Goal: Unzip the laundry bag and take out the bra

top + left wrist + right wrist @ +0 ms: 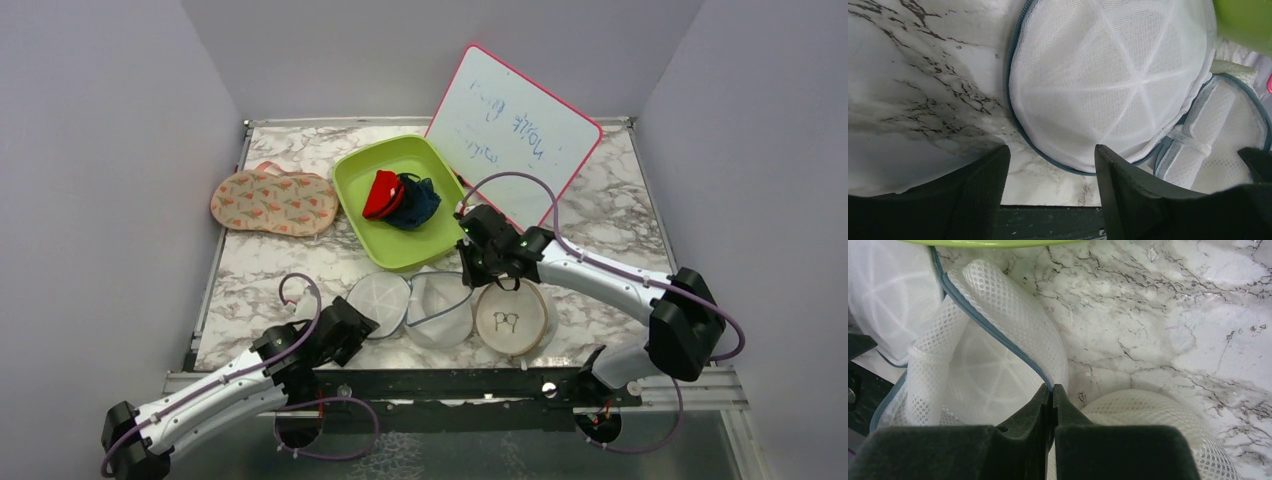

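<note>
While the laundry bag (436, 312) lies spread in two mesh halves near the table's (300, 260) front edge, just before the green tray (405, 245), your left gripper (1053, 150) stands wide at the left half's rim. Your right gripper (1052, 390) is pinched tight on the right half's grey-blue zip rim (993, 332).

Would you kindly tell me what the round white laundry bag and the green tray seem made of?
The round white laundry bag looks like fine synthetic mesh, matte and translucent: tiny holes show in the weave. The lime-green tray seems smooth moulded plastic, evenly coloured with rounded corners.
</note>
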Motion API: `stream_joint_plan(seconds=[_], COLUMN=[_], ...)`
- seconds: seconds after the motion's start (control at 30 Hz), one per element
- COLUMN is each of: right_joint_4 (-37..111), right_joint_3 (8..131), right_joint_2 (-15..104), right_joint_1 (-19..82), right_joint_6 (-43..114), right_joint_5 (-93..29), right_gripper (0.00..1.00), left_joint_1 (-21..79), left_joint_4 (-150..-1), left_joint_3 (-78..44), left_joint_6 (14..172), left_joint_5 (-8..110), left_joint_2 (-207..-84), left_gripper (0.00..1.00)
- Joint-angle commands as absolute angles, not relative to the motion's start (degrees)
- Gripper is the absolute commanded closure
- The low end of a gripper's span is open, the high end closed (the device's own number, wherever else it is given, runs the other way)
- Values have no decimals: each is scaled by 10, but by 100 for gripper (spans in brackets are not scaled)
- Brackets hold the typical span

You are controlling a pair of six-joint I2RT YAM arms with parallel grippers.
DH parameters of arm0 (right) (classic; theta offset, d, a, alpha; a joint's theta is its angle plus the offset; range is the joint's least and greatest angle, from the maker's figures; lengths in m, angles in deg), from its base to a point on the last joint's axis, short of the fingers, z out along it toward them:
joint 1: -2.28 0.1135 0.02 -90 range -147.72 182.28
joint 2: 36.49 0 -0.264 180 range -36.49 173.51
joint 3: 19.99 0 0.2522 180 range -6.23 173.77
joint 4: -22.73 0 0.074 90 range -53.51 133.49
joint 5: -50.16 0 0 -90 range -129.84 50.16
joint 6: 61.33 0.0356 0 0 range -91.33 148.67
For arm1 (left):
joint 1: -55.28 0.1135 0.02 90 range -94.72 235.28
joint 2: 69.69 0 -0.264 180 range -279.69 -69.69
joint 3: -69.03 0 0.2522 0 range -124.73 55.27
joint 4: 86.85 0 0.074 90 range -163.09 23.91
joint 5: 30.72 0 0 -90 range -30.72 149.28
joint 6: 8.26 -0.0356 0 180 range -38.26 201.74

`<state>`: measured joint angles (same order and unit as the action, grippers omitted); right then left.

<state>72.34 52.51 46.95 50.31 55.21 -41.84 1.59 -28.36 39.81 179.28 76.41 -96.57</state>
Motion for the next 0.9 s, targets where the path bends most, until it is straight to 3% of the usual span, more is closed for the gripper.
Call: stream_joint_plan(seconds=[0.0,0.13,0.37,0.6,0.87], right_joint_4=[701,702,703,668,651], right_joint_3=[529,530,530,517,528], right_joint_2=[448,445,448,439,452], right_joint_1=[503,503,503,503,504], right_joint_6=[556,555,548,500,477], right_joint_5=[-416,-413,-408,-340,-281], right_gripper=[98,98,98,98,98], left_joint_1=[17,17,17,17,17], left_joint_4=[-338,-360,-365,-339,-266], left_joint_3=[430,444,433,368,253], left_joint_6=[1817,1842,1826,1728,1587], left_joint_5=[775,776,797,858,912], left_joint_2=[-955,-968,-972,-951,-937], left_gripper=[45,55,85,100,100])
